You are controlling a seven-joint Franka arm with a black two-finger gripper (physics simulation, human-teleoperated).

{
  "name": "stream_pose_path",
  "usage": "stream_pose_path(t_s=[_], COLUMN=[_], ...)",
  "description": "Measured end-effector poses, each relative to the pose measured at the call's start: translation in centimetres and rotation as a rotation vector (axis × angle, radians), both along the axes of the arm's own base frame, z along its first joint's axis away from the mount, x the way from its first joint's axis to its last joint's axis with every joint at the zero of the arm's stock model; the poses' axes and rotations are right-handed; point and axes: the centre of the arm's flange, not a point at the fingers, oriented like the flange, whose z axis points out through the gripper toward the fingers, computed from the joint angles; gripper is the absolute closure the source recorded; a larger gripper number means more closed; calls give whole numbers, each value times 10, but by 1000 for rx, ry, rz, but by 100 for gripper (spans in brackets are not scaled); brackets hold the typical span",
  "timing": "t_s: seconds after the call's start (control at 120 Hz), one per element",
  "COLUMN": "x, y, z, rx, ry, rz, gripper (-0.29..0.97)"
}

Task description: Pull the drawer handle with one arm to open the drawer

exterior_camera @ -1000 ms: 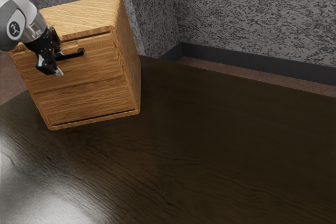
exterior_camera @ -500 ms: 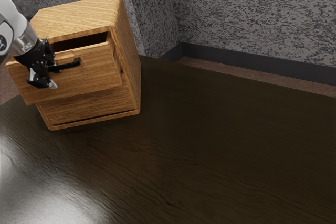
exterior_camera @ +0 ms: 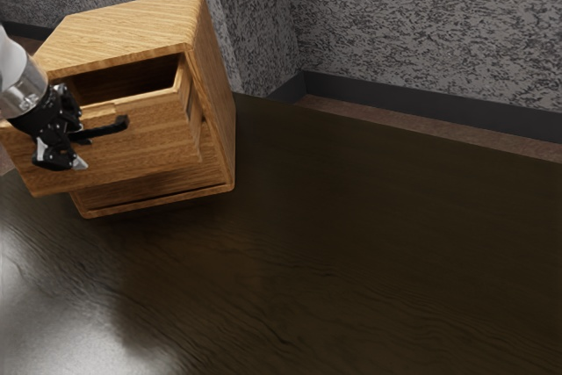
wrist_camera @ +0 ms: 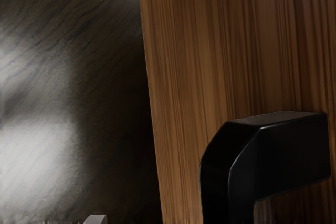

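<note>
Since the claw (exterior_camera: 63, 136) has drawn back toward the exterior view's left over the last second, we see that the top drawer (exterior_camera: 140, 142) has come with it. It sat flush a second ago, showed a gap half a second ago, and now stands well proud of the cabinet (exterior_camera: 132, 19), its dark hollow open from above. The claw stays open around the black handle (exterior_camera: 104, 126), hooking one end of the bar. We judge the task largely done, though we cannot tell how much travel remains. The lower drawer (exterior_camera: 154, 183) sits shut. The cabinet is a boxy, oak-like block with straight grain, standing on the dark, glossy, wood-grained desk (exterior_camera: 351, 261), which throws back a pale glare. In the wrist view the handle (wrist_camera: 268, 156) reads as a matte, square-sectioned bracket with softened corners, standing off the streaked drawer front (wrist_camera: 220, 51). Behind, the wall (exterior_camera: 421, 15) is a rough grey speckle.
</note>
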Motion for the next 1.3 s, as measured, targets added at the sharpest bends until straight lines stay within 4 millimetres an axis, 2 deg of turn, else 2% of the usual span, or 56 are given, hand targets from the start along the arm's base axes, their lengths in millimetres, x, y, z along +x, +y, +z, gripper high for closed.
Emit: stream_pose_path(t_s=[0.15,0.342,0.658,0.917,1.067,1.2,1.25,1.3], x=[-13,-18,-44,-55,-58,-65,-68,-69], y=[-14,-36,-66,-73,-79,-89,-96,-107], z=[-4,-5,-6,-7,-1,11,20,44], rx=[4,16,33,27,35,50,65,91], ry=[-3,-8,-25,-38,-49,-66,-76,-101], rz=[3,-5,8,25,17,-1,-12,-30], gripper=[44,44,44,44,23,12,10,7])
